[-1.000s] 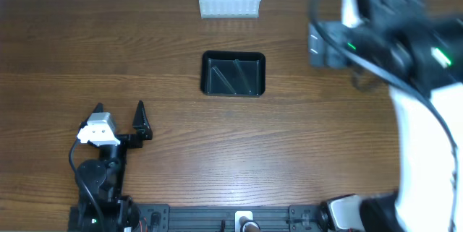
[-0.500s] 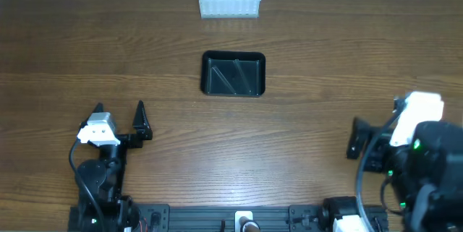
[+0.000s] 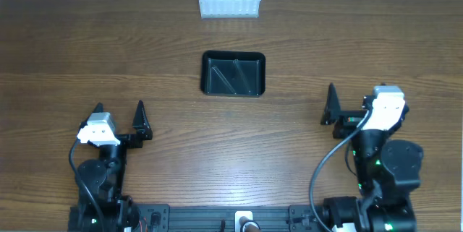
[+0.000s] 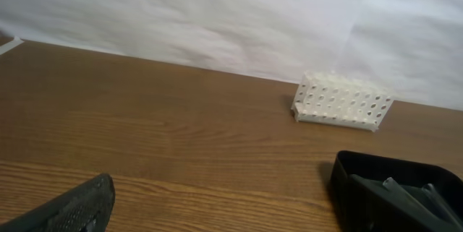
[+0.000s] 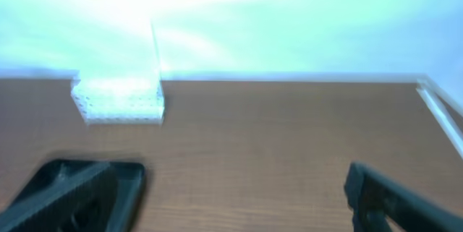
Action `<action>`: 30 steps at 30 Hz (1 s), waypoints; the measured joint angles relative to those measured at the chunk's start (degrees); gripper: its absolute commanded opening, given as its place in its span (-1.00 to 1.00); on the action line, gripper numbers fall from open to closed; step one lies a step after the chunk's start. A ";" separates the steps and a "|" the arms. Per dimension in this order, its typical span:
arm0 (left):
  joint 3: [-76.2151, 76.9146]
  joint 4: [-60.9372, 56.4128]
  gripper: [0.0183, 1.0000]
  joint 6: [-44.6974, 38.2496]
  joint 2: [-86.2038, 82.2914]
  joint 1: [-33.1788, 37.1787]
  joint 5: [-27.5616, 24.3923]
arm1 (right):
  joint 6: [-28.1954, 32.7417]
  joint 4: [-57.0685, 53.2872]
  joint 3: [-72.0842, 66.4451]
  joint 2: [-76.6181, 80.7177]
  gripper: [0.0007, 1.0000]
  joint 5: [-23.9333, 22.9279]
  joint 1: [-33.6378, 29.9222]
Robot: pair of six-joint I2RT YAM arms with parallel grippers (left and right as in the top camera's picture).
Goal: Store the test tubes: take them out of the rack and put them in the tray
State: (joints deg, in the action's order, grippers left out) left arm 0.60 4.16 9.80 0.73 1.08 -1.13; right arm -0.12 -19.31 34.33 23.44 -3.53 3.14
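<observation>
1. Arm bases: both stand at the near edge of the counter (image 3: 145,44), a wood-grain surface. Left arm is at left, right arm at right.
2. left end effector (image 3: 119,106): fingers spread wide, w/ bare counter btwn them. Pos.: near-left part of the counter, fingertips pointing toward the far side.
3. right end effector (image 3: 354,102): fingers spread wide per its own wrist view, w/ bare counter btwn them. Pos.: near-right part of the counter, approx. level w/ the left end effector and a little farther out.
4. tray (image 3: 205,74): black, rectangular, at ctr of the counter. It sits beyond both end effectors, btwn them side to side, and well apart from each.
5. test tubes (image 3: 223,77): two clear tubes lie flat inside the tray. Each lies diagonal, and they are approx. parallel.
6. rack (image 3: 229,1): white, perforated, upright at the far side of the counter. It stands straight beyond the tray, w/ a strip of bare wood btwn the two. No tubes are seen in its holes.
7. backdrop (image 4: 217,15): white sheet or wall rising behind the counter's far edge, per the wrist views.
</observation>
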 measured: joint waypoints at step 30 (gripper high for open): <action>0.00 -0.02 1.00 0.00 0.00 0.00 0.00 | 0.35 36.46 -33.33 -11.52 0.99 0.00 -0.22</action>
State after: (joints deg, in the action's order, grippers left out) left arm 0.60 4.14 9.80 0.73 1.08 -1.13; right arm 0.23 17.15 0.99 11.92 -3.53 2.92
